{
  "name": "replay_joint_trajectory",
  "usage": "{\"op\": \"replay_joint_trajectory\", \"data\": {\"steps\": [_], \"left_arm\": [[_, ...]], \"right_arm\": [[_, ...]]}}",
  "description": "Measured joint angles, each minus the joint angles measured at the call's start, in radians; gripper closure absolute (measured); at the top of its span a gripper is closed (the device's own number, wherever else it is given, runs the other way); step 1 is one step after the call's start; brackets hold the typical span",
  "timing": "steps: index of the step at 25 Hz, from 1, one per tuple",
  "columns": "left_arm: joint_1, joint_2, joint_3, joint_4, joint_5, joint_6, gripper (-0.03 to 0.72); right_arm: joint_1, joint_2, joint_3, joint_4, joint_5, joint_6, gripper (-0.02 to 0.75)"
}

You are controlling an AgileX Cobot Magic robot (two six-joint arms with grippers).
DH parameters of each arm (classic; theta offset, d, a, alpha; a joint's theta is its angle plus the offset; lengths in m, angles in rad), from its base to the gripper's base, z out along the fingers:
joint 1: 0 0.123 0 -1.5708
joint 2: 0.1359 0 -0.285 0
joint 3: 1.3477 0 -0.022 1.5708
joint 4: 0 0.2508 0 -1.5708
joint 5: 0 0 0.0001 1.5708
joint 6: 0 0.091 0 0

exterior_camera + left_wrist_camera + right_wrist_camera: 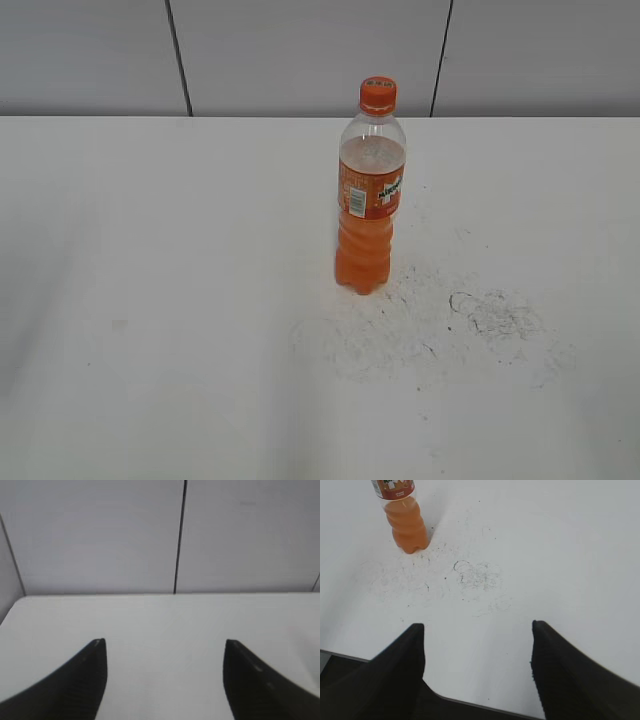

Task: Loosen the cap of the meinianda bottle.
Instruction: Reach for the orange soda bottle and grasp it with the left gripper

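Note:
The meinianda bottle (pixel 369 210) stands upright near the middle of the white table, with orange drink, an orange label and the small orange cap (pixel 378 94) on top. Its lower part also shows in the right wrist view (pixel 406 522), at the top left; the cap is out of frame there. My right gripper (pixel 477 627) is open and empty above the table's near edge, well short of the bottle. My left gripper (pixel 165 642) is open and empty over bare table, facing the back wall; the bottle is not in its view. Neither gripper shows in the exterior view.
The white table (pixel 150 300) has dark scuff marks (pixel 490 315) in front and to the right of the bottle. A grey panelled wall (pixel 300 50) runs behind the table. The table's near edge (pixel 470 702) shows under my right gripper.

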Motion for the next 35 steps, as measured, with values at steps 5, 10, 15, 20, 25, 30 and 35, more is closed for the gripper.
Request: {"op": "replay_joint_trajectory", "data": {"steps": [5,10,15,20,25,30,35], "left_arm": [[-0.052,0.132,0.139,0.011,-0.446,0.000,0.129],[-0.103,0.389,0.186,0.011,-0.629,-0.062,0.129],[-0.164,0.626,0.189,0.054,-0.809,-0.076,0.129],[-0.182,0.850,0.183,0.168,-1.004,-0.138,0.129],[-0.182,1.028,0.080,0.425,-1.066,-0.264,0.129],[-0.183,1.170,-0.074,0.685,-1.072,-0.378,0.129],[-0.183,1.285,-0.232,0.995,-1.081,-0.563,0.129]], "right_arm": [[0.000,0.000,0.000,0.000,0.000,0.000,0.245],[0.000,0.000,0.000,0.000,0.000,0.000,0.245],[0.000,0.000,0.000,0.000,0.000,0.000,0.245],[0.000,0.000,0.000,0.000,0.000,0.000,0.245],[0.000,0.000,0.000,0.000,0.000,0.000,0.245],[0.000,0.000,0.000,0.000,0.000,0.000,0.245],[0.000,0.000,0.000,0.000,0.000,0.000,0.245]]}}
